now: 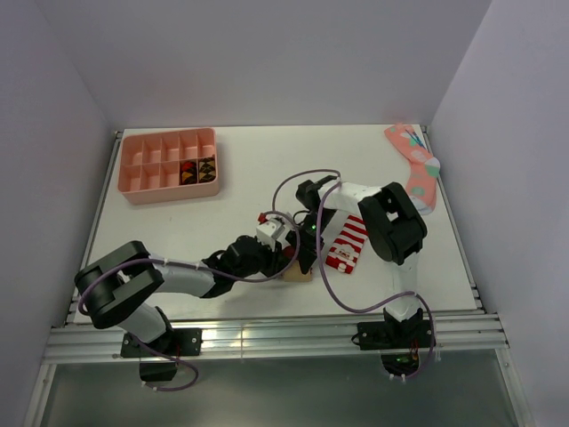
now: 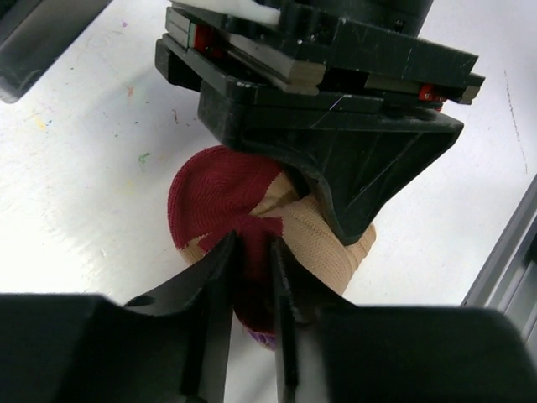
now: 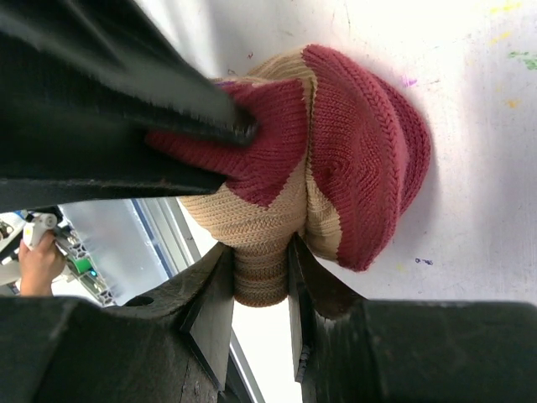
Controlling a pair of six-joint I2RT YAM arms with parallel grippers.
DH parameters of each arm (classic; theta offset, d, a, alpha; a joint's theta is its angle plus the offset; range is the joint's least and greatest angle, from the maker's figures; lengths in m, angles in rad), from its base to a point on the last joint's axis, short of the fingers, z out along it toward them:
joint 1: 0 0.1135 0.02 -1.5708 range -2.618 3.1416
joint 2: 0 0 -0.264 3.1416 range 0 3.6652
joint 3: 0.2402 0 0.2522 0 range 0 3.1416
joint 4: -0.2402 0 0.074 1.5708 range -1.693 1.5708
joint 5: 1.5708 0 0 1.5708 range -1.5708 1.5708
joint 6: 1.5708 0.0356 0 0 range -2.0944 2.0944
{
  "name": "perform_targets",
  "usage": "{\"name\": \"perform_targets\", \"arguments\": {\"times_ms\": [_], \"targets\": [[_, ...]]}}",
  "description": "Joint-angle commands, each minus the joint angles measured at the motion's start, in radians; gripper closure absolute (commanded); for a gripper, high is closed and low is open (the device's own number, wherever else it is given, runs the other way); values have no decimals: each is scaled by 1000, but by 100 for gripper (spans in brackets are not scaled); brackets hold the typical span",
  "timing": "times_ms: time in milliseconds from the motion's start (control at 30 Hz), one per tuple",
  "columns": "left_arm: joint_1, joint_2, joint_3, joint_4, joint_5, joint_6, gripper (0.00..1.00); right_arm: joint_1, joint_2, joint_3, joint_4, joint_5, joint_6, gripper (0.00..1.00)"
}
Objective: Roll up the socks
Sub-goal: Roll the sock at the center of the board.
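Right now both grippers meet on one bunched-up sock near the front middle of the table (image 1: 178,231). The tan sock (image 2: 220,195) sits on the white surface as a rounded bundle, its dark red patches folded over the tan knit. The left gripper (image 2: 252,256) is clamped on a dark red fold at the near side of the bundle, its two fingers almost together with cloth pinched between them. The right gripper (image 3: 260,269) nips a tan fold of the same sock, jaws narrow and filled with knit. In the left wrist view its black body hangs right over the bundle. From above, the red-and-white striped sock (image 1: 348,242) lies flat just right of the grippers, partly under the right arm; whether it touches the tan bundle I cannot tell. A pink sock (image 1: 416,169) lies at the far right corner, and a pink tray (image 1: 173,192) with compartments sits at the far left
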Motion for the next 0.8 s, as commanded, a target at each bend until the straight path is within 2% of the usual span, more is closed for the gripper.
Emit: {"name": "perform_targets", "arguments": {"times_ms": [0, 133, 267, 433, 567, 767], "targets": [[-15, 24, 46, -36, 30, -49, 75, -3, 59, -60, 116, 219, -26, 84], [-28, 53, 101, -136, 27, -103, 99, -3, 13, -92, 173, 239, 8, 79], [-45, 99, 169, -260, 10, -143, 100, -4, -39, -129, 230, 248, 43, 66], [-59, 129, 243, -429, -31, -187, 100, -13, -114, -167, 308, 260, 109, 54], [-59, 149, 278, -498, -40, -207, 100, -74, -162, -169, 342, 236, 152, 49], [-59, 188, 319, -555, -39, -207, 100, -190, -240, -169, 368, 139, 187, 46]]}}
